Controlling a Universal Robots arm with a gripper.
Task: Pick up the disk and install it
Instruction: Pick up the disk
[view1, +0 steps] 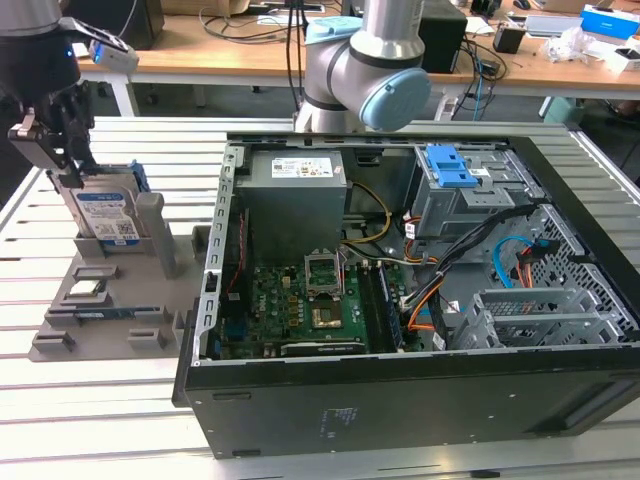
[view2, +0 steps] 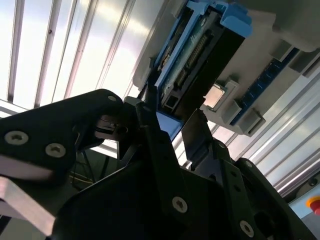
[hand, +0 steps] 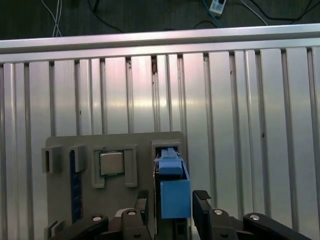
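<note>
The disk (view1: 105, 210) stands on edge in a slot of the grey holder (view1: 150, 320) on the exterior view's left, its blue-and-white label facing out and its blue bracket around it. My gripper (view1: 62, 160) has come down over the disk's top edge. In the first wrist view the disk's blue bracket (hand: 175, 192) sits between my two black fingers (hand: 142, 202), with a narrow gap on each side. The second wrist view shows the same: the disk (view2: 195, 55) runs between the finger tips of my gripper (view2: 172, 125). The gripper is open around it.
An open computer case (view1: 400, 400) fills the exterior view's middle and right, with a grey drive cage and blue latch (view1: 450, 165) at its far side. The holder also carries a processor chip (hand: 112, 162) and a memory stick (hand: 75, 185). The arm's base (view1: 365, 60) stands behind the case.
</note>
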